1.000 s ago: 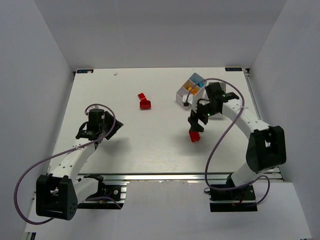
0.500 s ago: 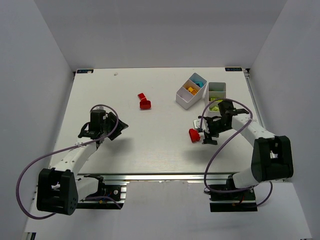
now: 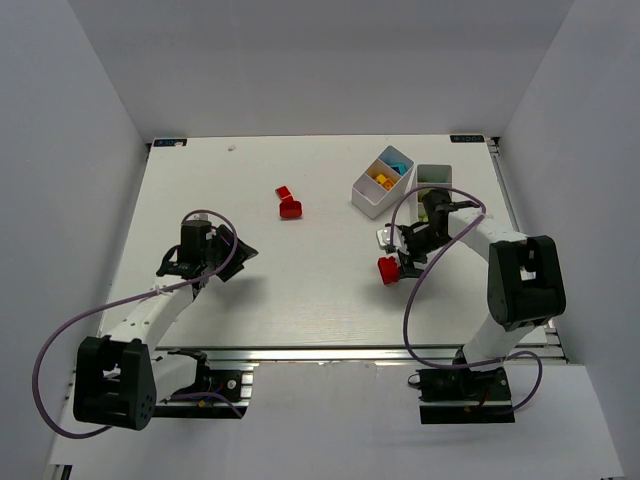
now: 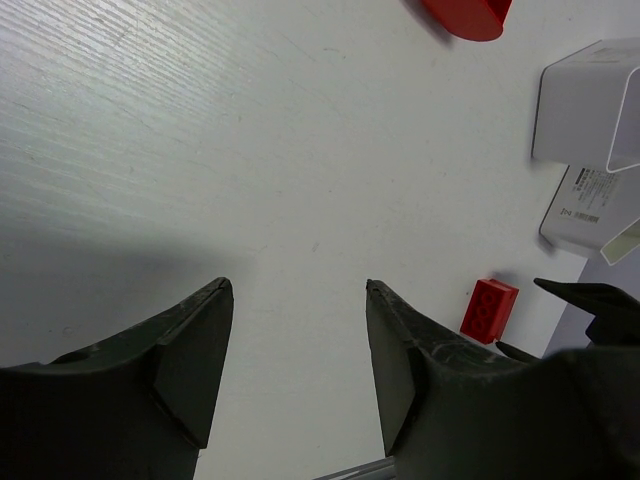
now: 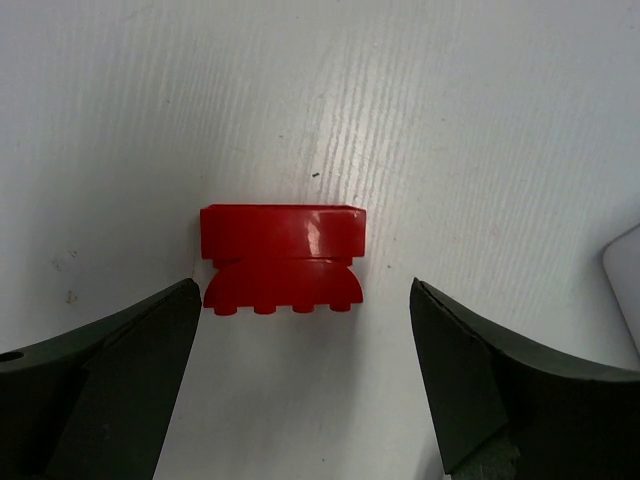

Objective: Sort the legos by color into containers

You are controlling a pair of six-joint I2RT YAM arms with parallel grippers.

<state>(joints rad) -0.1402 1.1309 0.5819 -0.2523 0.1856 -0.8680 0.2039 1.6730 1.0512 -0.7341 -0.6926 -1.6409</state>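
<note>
A red lego (image 3: 388, 270) lies on the table; in the right wrist view it (image 5: 282, 258) sits on its side, just ahead of the fingertips and apart from both. My right gripper (image 3: 403, 254) (image 5: 302, 292) is open and empty. Two more red legos (image 3: 283, 192) (image 3: 291, 209) lie at the table's middle back. The two white containers (image 3: 372, 199) (image 3: 434, 171) stand at the back right; one holds yellow, orange and cyan bricks, the other green ones. My left gripper (image 3: 240, 250) (image 4: 297, 286) is open and empty over bare table on the left.
The left wrist view shows the near red lego (image 4: 488, 310), another red lego (image 4: 468, 12) at the top edge, and the white containers (image 4: 590, 100) at the right. A container corner (image 5: 627, 285) shows at the right edge of the right wrist view.
My right arm swung right, away from the near red lego, then came back with its open jaws beside it. The lego stayed in place. My left gripper shifted slightly.
</note>
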